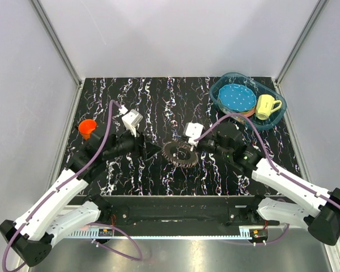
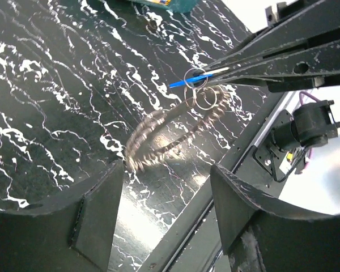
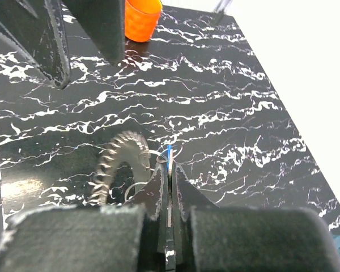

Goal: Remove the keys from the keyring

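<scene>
The keyring is a grey coiled band, mid-table. It looks blurred in the left wrist view [image 2: 158,140] and stands as a tilted arc in the right wrist view [image 3: 114,164]. My right gripper [image 1: 192,145] is shut on the small blue-headed key [image 3: 169,152], which also shows in the left wrist view [image 2: 194,80], linked by small wire rings [image 2: 206,99] to the band. My left gripper [image 1: 156,148] is open and empty just left of the keyring, its fingers [image 2: 102,209] apart.
An orange cup [image 1: 87,128] stands at the left and shows in the right wrist view [image 3: 143,20]. A blue oval basin [image 1: 225,81] at the back right holds a blue dotted plate [image 1: 237,97] and a yellow mug [image 1: 266,106]. The table's near edge runs close in front of the keyring.
</scene>
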Robot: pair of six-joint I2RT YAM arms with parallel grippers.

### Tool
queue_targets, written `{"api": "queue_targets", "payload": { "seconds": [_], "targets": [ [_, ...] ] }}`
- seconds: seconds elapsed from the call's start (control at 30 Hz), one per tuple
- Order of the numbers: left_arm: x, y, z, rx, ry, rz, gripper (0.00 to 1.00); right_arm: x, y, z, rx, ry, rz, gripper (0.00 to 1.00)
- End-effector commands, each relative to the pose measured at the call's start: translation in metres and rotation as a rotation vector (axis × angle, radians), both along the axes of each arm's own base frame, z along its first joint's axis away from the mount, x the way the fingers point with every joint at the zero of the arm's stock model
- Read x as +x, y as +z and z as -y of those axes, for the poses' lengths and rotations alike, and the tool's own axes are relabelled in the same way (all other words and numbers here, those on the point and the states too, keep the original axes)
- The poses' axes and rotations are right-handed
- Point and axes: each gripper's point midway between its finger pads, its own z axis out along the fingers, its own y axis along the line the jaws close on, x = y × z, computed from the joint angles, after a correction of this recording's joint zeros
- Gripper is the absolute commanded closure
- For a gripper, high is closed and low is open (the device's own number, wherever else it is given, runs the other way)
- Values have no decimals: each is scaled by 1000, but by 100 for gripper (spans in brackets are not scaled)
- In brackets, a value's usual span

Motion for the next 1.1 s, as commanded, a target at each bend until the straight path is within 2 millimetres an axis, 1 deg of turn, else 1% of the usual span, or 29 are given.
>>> {"api": "queue_targets", "payload": {
  "seconds": [0.0, 0.03, 0.1, 0.13, 0.27, 0.33, 0.5, 0.63, 0.73, 0.8, 0.93, 1.07],
  "targets": [
    [-15, 28, 7, -37, -144, 157, 36, -20, 56, -2, 117, 106, 160, 100],
    [-22, 30, 10, -52, -187, 170, 36, -25, 54, -3, 129, 128, 153, 100],
    [-25, 37, 12, -74, -211, 194, 37, -33, 65, -1, 181, 147, 154, 100],
    [-27, 39, 14, -88, -222, 192, 38, -38, 67, -2, 194, 168, 153, 100],
    [-37, 54, 22, -152, -270, 202, 42, -49, 79, -1, 260, 196, 135, 100],
    [-37, 56, 24, -159, -269, 199, 43, -52, 84, 0, 292, 203, 137, 100],
    [-41, 73, 27, -175, -267, 234, 47, -57, 86, 2, 326, 206, 106, 100],
    [-41, 81, 30, -188, -260, 236, 50, -56, 80, 3, 331, 192, 80, 100],
    [-42, 84, 33, -188, -260, 238, 51, -56, 77, 5, 331, 180, 61, 100],
    [-41, 81, 38, -180, -265, 226, 52, -56, 76, 6, 333, 171, 55, 100],
    [-42, 83, 49, -173, -282, 213, 54, -53, 74, 6, 336, 153, 30, 100],
    [-36, 75, 56, -142, -271, 208, 55, -54, 75, 7, 342, 149, 16, 100]
  ]
}}
